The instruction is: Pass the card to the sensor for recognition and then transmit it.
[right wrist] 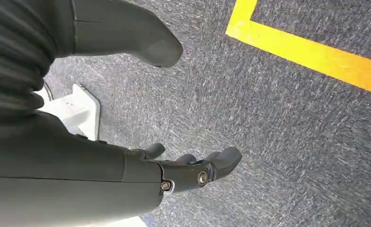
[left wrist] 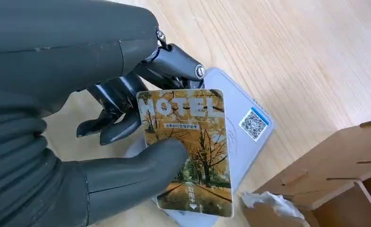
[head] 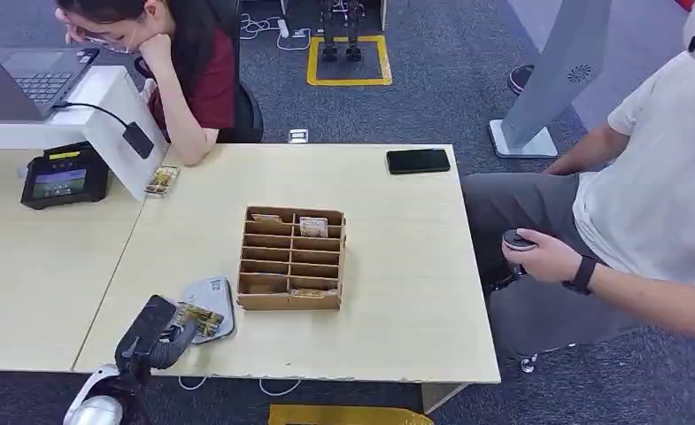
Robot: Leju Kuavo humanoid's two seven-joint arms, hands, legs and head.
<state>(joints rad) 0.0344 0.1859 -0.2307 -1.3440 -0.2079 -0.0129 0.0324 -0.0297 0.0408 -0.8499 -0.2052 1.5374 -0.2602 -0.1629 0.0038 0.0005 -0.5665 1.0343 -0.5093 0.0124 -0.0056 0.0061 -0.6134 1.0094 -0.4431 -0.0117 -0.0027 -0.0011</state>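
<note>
Golden autumn trees and the word "MOTEL" cover the hotel key card (left wrist: 189,151), which the left robot hand (left wrist: 126,127) grasps between its thick thumb and darker fingers, directly over the grey card reader (left wrist: 249,125) lying flat on the pale wooden counter (head: 388,266). Whether card and reader touch cannot be told. Just beside the reader stands a cardboard slotted organizer (head: 290,258) holding more cards. The right robot hand (right wrist: 193,168) hangs over grey carpet (right wrist: 278,118), released, fingers apart, holding nothing.
</note>
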